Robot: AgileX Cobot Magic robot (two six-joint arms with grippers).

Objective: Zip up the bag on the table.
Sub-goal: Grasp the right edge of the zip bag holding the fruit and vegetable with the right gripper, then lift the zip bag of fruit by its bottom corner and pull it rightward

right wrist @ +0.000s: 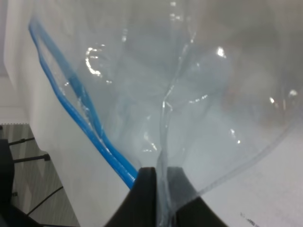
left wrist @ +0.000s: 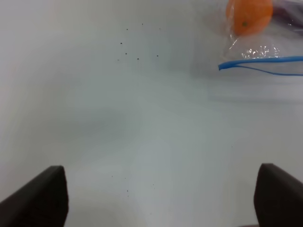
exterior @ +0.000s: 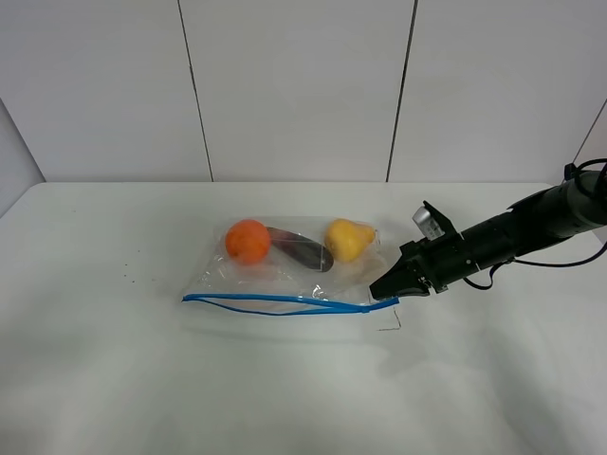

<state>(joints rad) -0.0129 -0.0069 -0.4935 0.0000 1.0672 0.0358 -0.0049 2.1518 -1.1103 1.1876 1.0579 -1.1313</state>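
The clear bag (exterior: pixel 285 270) lies flat on the white table (exterior: pixel 142 379), and an orange (exterior: pixel 248 240), a dark purple piece (exterior: pixel 302 251) and a yellow fruit (exterior: pixel 348 239) show through it. Its blue zipper strip (exterior: pixel 285 301) runs along the near edge and gapes partly apart. My right gripper (exterior: pixel 387 287) is shut on the bag's right end, beside the zipper's end. The right wrist view shows that gripper (right wrist: pixel 161 189) pinching the clear plastic (right wrist: pixel 189 85) next to the blue strip (right wrist: pixel 80 109). My left gripper (left wrist: pixel 161 189) hangs open over bare table, well away from the bag's left corner (left wrist: pixel 255 52).
A few dark specks (left wrist: pixel 137 45) dot the table to the left of the bag. Grey wall panels (exterior: pixel 285 85) stand behind the table. The right arm (exterior: pixel 531 223) and its cable reach in from the right edge.
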